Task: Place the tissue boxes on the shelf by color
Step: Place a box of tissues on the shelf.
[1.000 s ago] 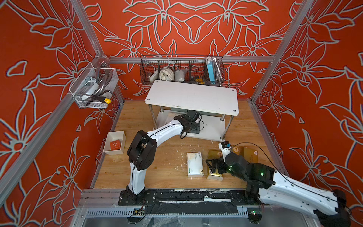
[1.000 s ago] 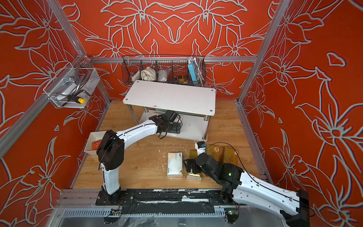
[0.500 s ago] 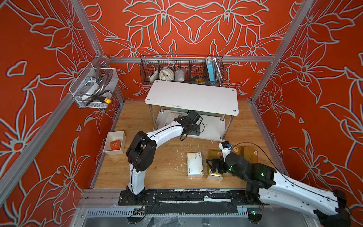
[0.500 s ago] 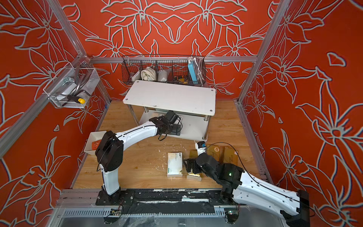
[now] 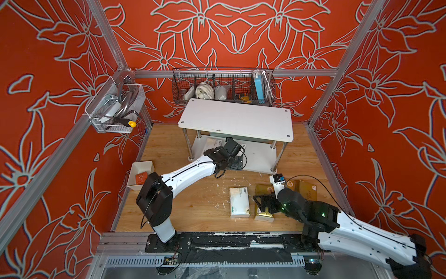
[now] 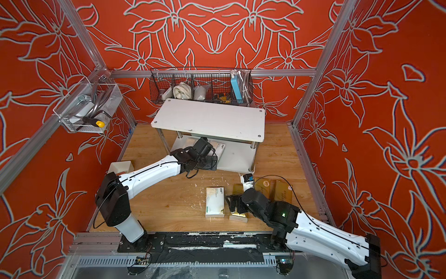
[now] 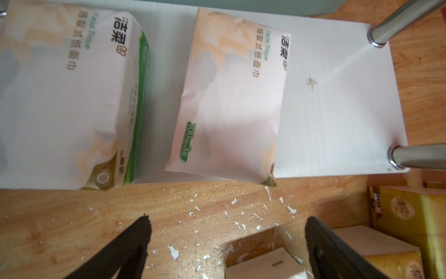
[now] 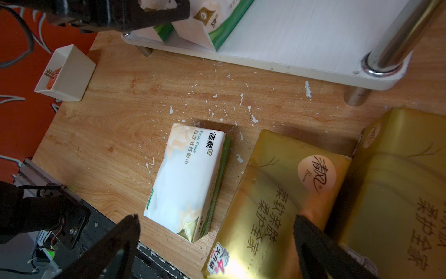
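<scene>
The white two-tier shelf point(image 5: 236, 119) stands at the back; its top tier is bare. On its lower tier point(image 7: 337, 108) two white tissue boxes point(image 7: 70, 96) point(image 7: 229, 96) lie side by side. My left gripper point(image 7: 228, 224) point(image 5: 237, 161) hangs open and empty over the wood just in front of them. A third white box point(image 5: 239, 201) point(image 8: 188, 178) lies on the floor. Beside it is a gold box point(image 5: 264, 212) point(image 8: 277, 200), and my right gripper point(image 8: 216, 225) point(image 5: 264, 200) hovers open over it. Two more gold boxes point(image 5: 306, 190) point(image 5: 290, 187) lie right of it.
A black wire basket point(image 5: 222, 87) hangs on the back wall behind the shelf, and a clear bin point(image 5: 113, 113) hangs on the left wall. A small white tray with an orange block point(image 5: 141, 175) sits by the left wall. Chrome legs point(image 7: 420, 157) stand at the shelf's corners. White flakes litter the wood.
My left arm's elbow has swung left and toward the front, and its open gripper has drawn slightly back from the lower tier. The right arm has hardly moved.
</scene>
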Tool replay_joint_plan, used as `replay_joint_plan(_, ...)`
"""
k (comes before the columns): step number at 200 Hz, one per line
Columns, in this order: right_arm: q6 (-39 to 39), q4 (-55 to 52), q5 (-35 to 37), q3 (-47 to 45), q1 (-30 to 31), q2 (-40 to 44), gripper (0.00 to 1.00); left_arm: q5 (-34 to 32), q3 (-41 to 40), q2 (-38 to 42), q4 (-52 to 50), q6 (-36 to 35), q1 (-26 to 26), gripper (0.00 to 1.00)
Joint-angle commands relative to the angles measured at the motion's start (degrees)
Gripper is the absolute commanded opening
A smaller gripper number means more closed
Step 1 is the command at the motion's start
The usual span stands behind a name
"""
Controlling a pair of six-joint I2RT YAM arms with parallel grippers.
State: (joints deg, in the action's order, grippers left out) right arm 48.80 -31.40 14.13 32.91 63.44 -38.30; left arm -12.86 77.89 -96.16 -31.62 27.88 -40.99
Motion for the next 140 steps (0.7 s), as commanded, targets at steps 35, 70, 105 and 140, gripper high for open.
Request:
replay_joint_plan(35,-0.4,-3.3,2.2,1.2,0.2,0.4,0.99,-2.9,0.1,-2.8,1.2,-0.6,-0.1,0.99)
replay_joint_plan(70,0.0,-4.4,2.6,1.4,0.2,1.0,0.99,-4.1,2.4,-5.7,2.1,-3.0,0.4,0.99)
replay_joint_plan(105,-0.1,-5.2,2.7,1.4,0.2,1.2,0.99,-4.0,4.1,-7.7,3.2,-4.4,1.4,0.99)
replay_joint_plan(140,-0.1,-5.5,2.9,1.1,0.2,1.7,0.99,-2.9,5.5,-9.3,3.8,-5.1,1.5,0.99)
